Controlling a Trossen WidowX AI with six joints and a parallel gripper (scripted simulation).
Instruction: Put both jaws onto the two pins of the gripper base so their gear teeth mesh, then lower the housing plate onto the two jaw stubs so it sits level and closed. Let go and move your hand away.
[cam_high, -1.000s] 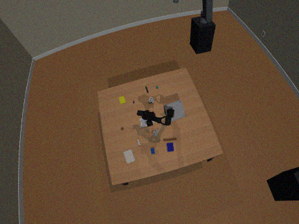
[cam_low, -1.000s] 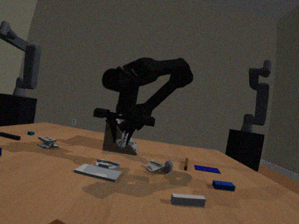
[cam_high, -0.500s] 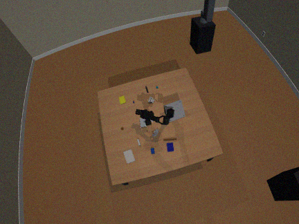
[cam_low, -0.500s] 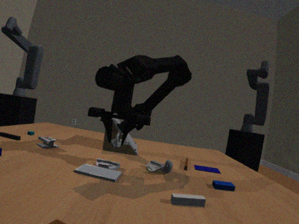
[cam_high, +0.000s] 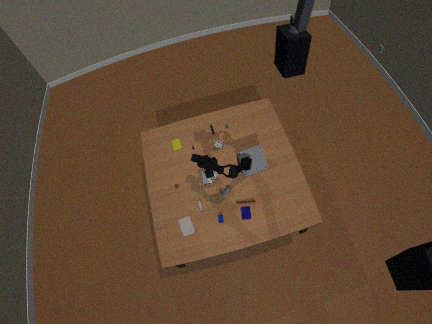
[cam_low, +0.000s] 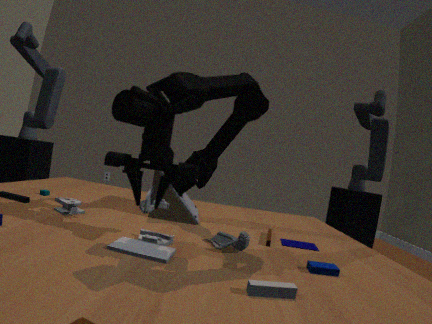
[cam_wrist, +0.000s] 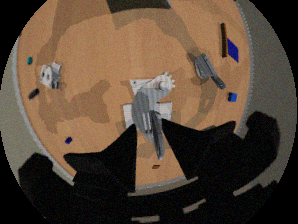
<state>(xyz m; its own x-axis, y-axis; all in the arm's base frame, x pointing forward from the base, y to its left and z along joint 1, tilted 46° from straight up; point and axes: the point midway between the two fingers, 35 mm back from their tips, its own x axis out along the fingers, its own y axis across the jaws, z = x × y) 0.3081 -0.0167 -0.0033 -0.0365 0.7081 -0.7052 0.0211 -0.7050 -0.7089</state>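
My gripper (cam_high: 209, 174) (cam_low: 148, 204) (cam_wrist: 148, 124) is shut on a grey jaw. This jaw (cam_wrist: 142, 106) is curved, its toothed round end pointing up and right in the wrist view. It hangs above the light gripper base (cam_low: 135, 248) (cam_wrist: 128, 114) and hides part of it; whether its hole lines up with a pin cannot be told. The other jaw (cam_high: 225, 191) (cam_low: 223, 240) (cam_wrist: 202, 67) lies on the table to one side of the base, apart from it. A whitish part (cam_high: 218, 145) (cam_low: 69, 204) (cam_wrist: 50, 76), apparently the housing plate, rests on the opposite side.
Near the loose jaw are a brown bar (cam_high: 245, 201) (cam_low: 270, 236) (cam_wrist: 224, 40), a dark blue sheet (cam_high: 245, 212) (cam_low: 299, 244) and a blue block (cam_high: 220, 218) (cam_low: 323, 268) (cam_wrist: 232, 97). A light bar (cam_low: 271, 289) lies in front. A teal block (cam_low: 44, 192) (cam_wrist: 30, 60) lies beyond the housing plate.
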